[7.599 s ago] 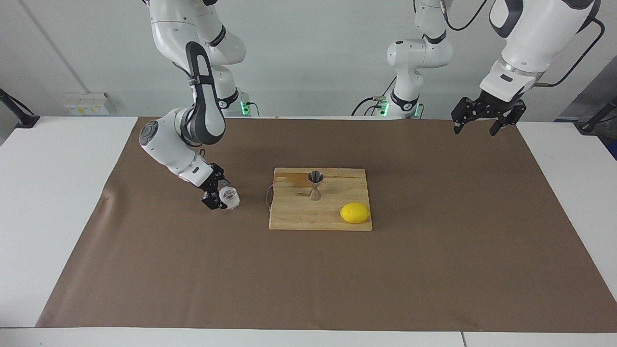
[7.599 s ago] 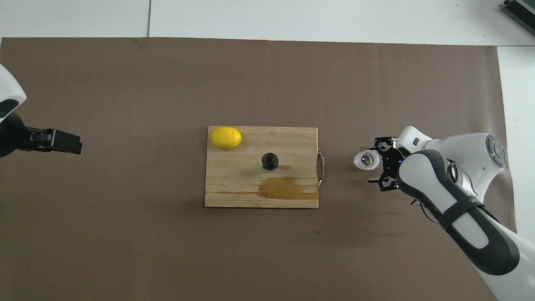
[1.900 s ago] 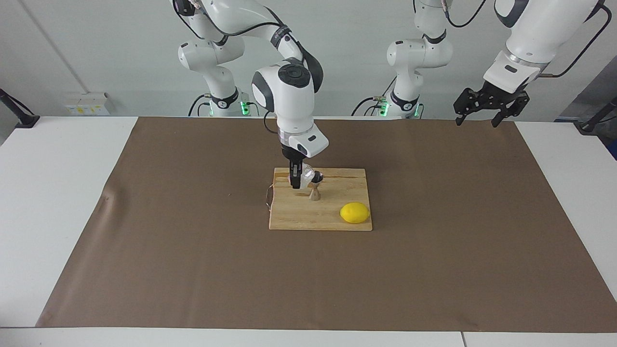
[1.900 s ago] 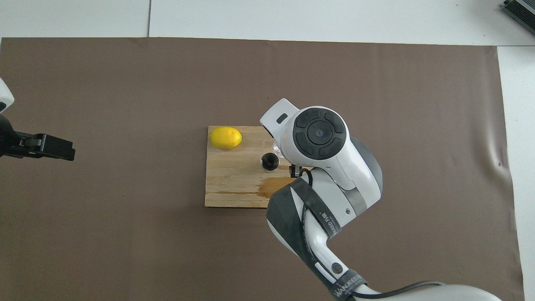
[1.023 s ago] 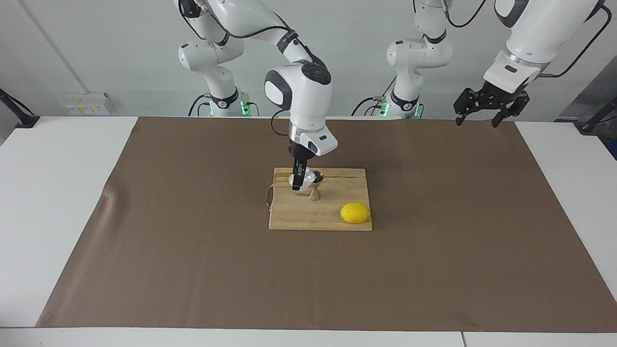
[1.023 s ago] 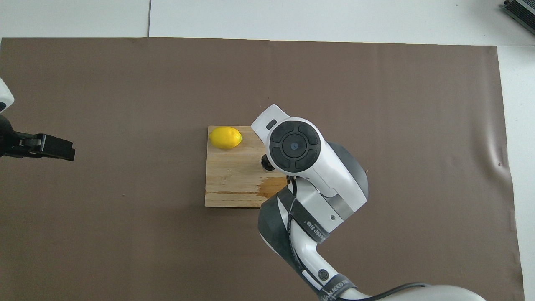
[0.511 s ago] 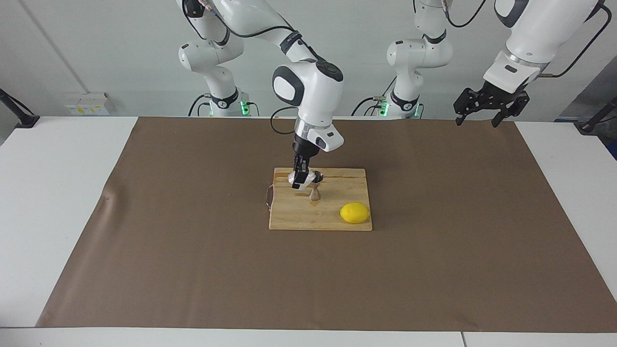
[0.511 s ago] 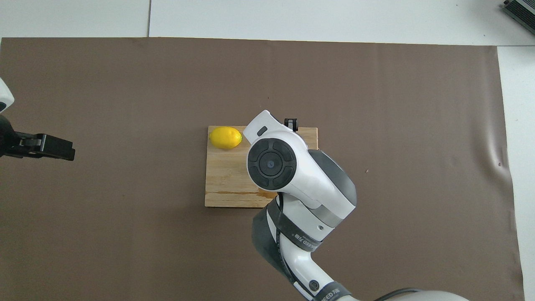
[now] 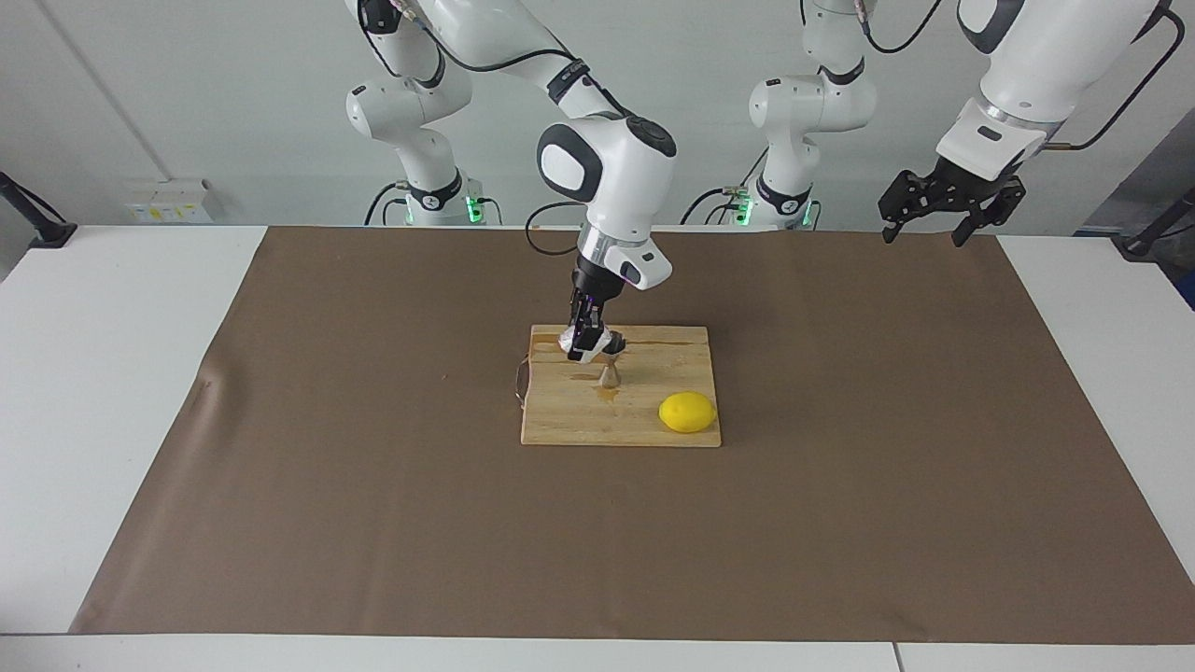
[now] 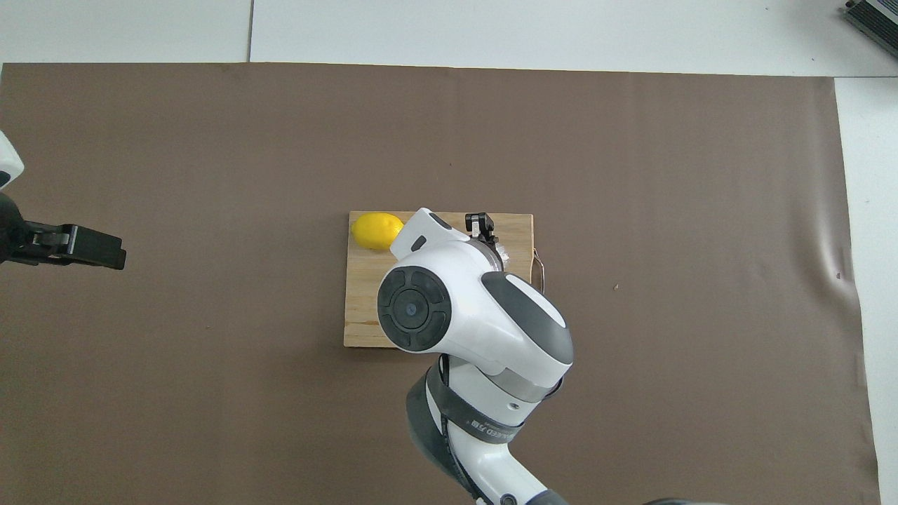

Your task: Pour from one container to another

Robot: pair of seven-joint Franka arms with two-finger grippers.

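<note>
- Glass cup (image 9: 576, 342): pinched in the right gripper (image 9: 584, 344), tipped over the mouth of the jigger (image 9: 609, 371); the arm hides it from overhead.
- Jigger: upright on the wooden cutting board (image 9: 653, 427), mid-board; a wet patch lies at its foot.
- Lemon (image 9: 687, 412): on the board's corner toward the left arm's end, farther from the robots than the jigger.
- Left gripper (image 9: 938, 217): fingers spread, holding nothing, waiting over the brown mat (image 9: 373, 523) at its own end of the table (image 9: 93, 392).
</note>
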